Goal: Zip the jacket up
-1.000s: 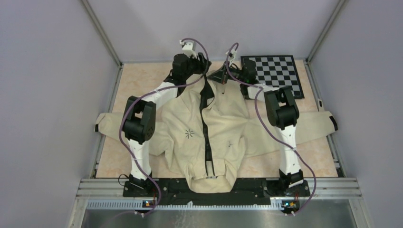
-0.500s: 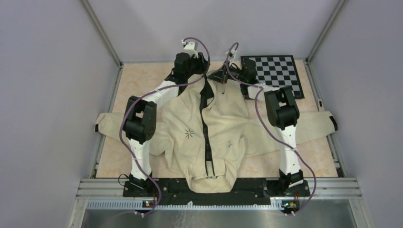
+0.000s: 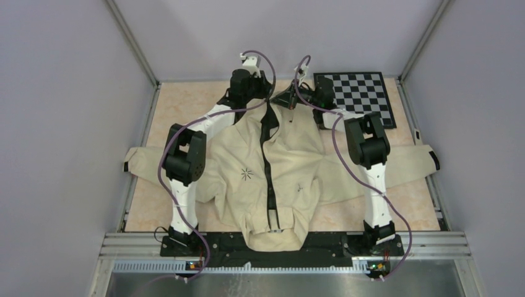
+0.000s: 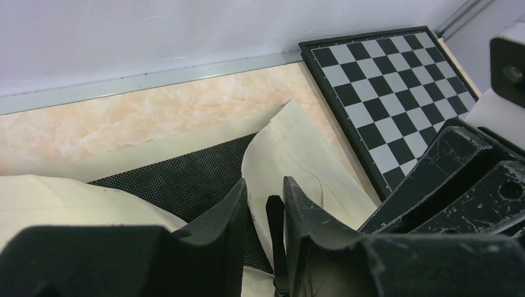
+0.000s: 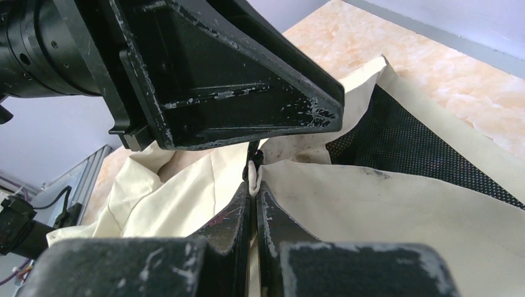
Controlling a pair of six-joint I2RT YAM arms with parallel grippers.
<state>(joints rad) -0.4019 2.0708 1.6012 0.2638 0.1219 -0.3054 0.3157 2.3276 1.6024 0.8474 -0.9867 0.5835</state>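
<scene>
jacket [image 3: 291, 154] is judged still unzipped, front open along its length | zipper [image 3: 267, 167] is between left pincer's closing fingers, not yet gripped | jacket edge is clenched in right pincer [image 5: 254, 201]

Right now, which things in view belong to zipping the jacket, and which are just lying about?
Job: cream long-sleeved fabric jacket; its black front zipper; left jaws, closing around the zipper strip; right jaws, pinching the jacket's cream edge.
Lying about: black-and-white checkerboard panel.
</scene>
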